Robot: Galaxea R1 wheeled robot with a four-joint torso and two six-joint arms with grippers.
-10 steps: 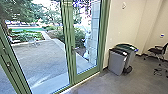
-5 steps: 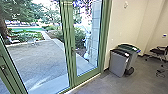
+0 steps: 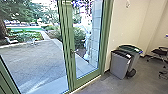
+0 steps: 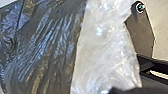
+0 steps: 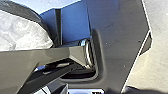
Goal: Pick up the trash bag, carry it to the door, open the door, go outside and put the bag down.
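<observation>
Facing glass door [image 3: 72, 65], crinkled trash bag [image 4: 50, 45], gray bins [image 3: 120, 65], labels [image 3: 128, 56] unreadable

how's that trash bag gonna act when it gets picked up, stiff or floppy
The bag will probably sag and flop, as its dark plastic is creased in long folds. Its shiny surface suggests it could slip a little.

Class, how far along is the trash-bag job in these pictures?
Pick-up looks done: the trash bag shows large at the left wrist. Carrying seems under way, with the glass door ahead. Remaining: opening that door, which looks shut; going out to the paved yard beyond the glass; putting the bag down.
</observation>
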